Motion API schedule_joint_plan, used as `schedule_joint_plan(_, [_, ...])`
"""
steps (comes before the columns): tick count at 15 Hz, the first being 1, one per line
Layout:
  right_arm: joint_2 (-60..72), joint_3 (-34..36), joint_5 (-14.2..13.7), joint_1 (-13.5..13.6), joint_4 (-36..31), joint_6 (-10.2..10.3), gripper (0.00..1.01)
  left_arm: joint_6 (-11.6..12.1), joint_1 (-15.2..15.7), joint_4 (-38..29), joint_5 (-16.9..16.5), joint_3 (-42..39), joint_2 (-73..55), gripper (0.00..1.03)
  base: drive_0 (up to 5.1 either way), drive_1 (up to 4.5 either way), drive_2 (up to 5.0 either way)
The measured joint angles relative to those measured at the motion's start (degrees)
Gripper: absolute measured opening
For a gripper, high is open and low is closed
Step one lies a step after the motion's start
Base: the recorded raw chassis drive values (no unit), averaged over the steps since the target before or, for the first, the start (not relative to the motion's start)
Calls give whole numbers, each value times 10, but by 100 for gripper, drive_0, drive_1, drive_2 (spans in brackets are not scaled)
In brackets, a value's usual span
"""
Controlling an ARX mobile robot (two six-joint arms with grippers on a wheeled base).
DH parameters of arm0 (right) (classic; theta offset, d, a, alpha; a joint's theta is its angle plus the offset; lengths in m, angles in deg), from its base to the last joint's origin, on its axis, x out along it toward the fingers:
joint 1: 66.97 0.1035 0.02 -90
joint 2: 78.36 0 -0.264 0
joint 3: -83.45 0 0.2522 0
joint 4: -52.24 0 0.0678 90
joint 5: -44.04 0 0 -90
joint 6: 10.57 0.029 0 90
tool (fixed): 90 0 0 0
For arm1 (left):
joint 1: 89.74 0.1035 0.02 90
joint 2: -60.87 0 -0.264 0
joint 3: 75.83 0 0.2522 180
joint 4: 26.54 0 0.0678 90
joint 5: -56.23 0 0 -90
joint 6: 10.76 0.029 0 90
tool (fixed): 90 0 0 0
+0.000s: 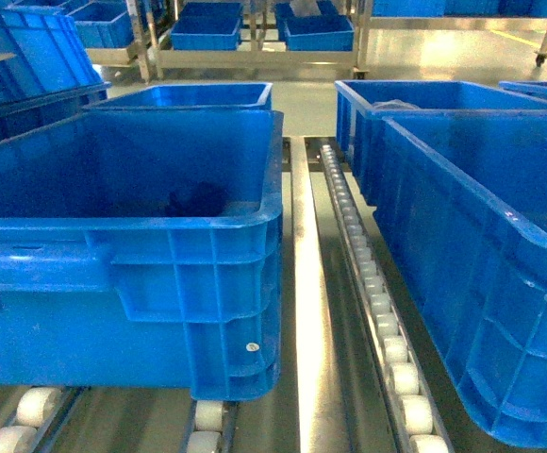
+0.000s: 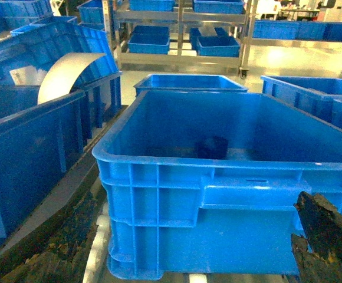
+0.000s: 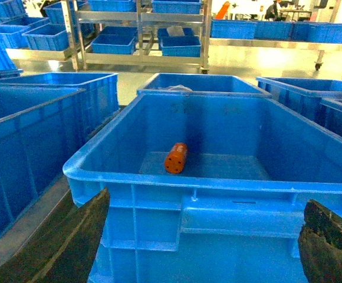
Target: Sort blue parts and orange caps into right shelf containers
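Crates fill my view. On the shelf [image 1: 304, 283], with its steel rails and white rollers [image 1: 387, 326], the near left crate [image 1: 160, 274] holds a dark blue part [image 1: 196, 198] on its floor toward the back wall. My left pincer [image 2: 188, 259] faces this crate's front wall, its fingers [image 2: 321, 227] wide apart and holding nothing. My right pincer [image 3: 200, 247] hangs before the near right crate [image 3: 218, 200], fingers [image 3: 330, 239] likewise spread and empty. An orange cap [image 3: 176, 158] lies on its side on that crate's floor, left of centre. More blue crates [image 1: 206, 28] sit on a far rack.
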Motion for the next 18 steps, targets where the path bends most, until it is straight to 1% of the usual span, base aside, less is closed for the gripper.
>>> schedule_joint_plan(18, [0,0,0,0,0,0,98,0,0,0,0,0,0,98,0,0,0])
